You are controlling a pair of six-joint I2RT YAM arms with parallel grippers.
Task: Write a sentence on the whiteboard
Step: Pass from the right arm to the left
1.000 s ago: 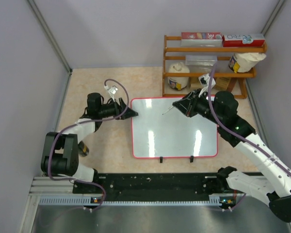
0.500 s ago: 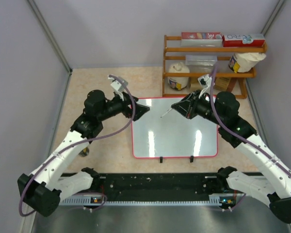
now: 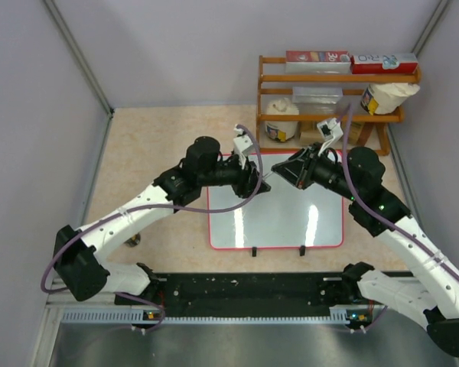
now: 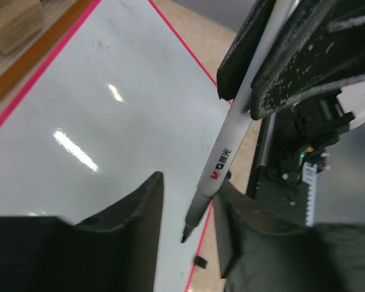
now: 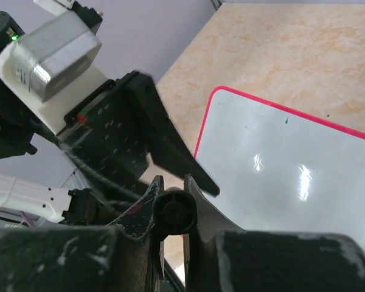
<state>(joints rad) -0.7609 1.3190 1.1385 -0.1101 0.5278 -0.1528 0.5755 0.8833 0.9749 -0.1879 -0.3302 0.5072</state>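
Note:
The whiteboard (image 3: 291,218), glossy white with a thin red frame, lies flat on the table between the arms. The sentence is out of view; the board's face (image 4: 79,109) (image 5: 280,164) shows only glare. My right gripper (image 3: 287,171) (image 5: 173,179) is shut on a white marker pen (image 3: 269,176) (image 5: 175,212), uncapped, tip pointing left over the board's upper-left part. My left gripper (image 3: 258,186) (image 4: 190,185) is open, its fingers either side of the pen (image 4: 222,164) near the tip. The pen runs close to the right-hand finger; contact is unclear.
A wooden rack (image 3: 329,99) with boxes, a jar and a cup stands behind the board's far right corner. Two black feet (image 3: 253,251) sit at the board's near edge. A small dark object (image 3: 134,238) lies left of the board. Grey walls enclose the table.
My left arm swung right from the board's left edge to over its upper-left part, bringing its jaws around the pen's tip; the jaws narrowed somewhat. The right gripper kept its hold on the pen.

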